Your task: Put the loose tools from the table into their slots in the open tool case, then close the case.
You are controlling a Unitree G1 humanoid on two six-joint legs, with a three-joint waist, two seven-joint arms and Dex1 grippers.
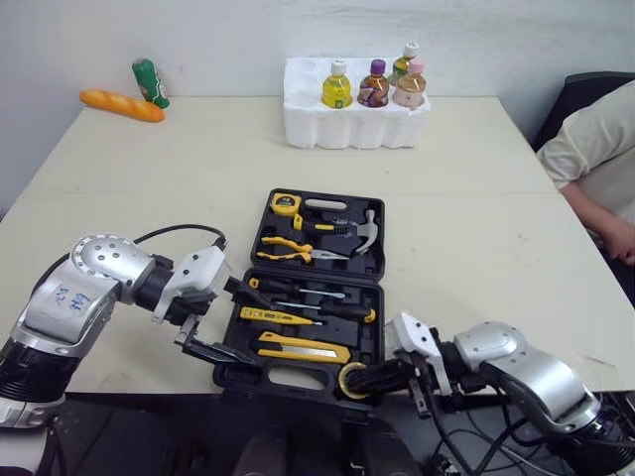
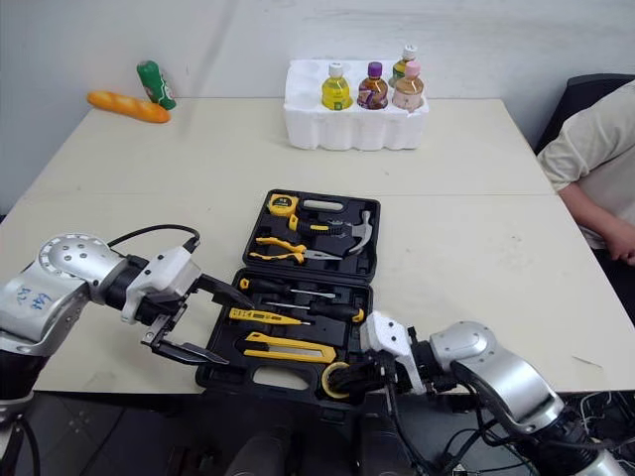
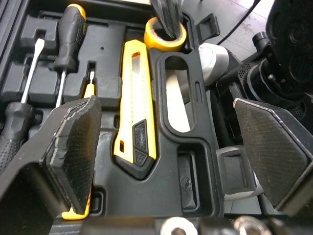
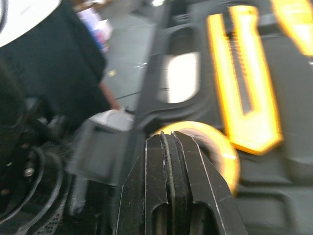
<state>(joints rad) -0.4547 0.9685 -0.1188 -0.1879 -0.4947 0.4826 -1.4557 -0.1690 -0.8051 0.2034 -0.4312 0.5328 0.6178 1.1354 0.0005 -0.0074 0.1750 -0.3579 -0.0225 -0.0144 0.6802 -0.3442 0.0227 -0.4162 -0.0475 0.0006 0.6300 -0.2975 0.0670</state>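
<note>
The tool case [image 1: 243, 379] lies open on the table [image 1: 476, 218], close to the near edge, with its lid flat on the far side.

In the lid you see a tape measure [image 1: 286, 203], pliers [image 1: 288, 248] and a hammer [image 1: 362, 233]. In the near half you see two screwdrivers [image 1: 298, 291], a slim yellow tool [image 1: 276, 316] and a yellow utility knife [image 1: 303, 347], each lying crosswise in the tray. A yellow tape roll [image 1: 349, 380] sits in the near right corner of the case, just beside the end of the utility knife.

Check the left gripper [image 2: 238, 329]: it is at the near left corner of the case, its jaws wide apart and holding nothing. One finger reaches over the left end of the screwdrivers. The other lies along the near left edge.

Check the right gripper [image 1: 372, 377]: it reaches in from the right at the near right corner. Its jaws are pressed together. In the left wrist view, the fingertips [image 3: 166, 17] enter the ring of the tape roll.

At the far side of the table stands a white foam tray [image 1: 352, 129] holding four bottles [image 1: 336, 87]. A bread loaf [image 1: 121, 104] and a green bottle [image 1: 151, 82] lie at the far left corner, touching each other. A person sits at the right edge of the table, with a sleeve [image 1: 595, 139] and a hand [image 1: 620, 238] showing.
</note>
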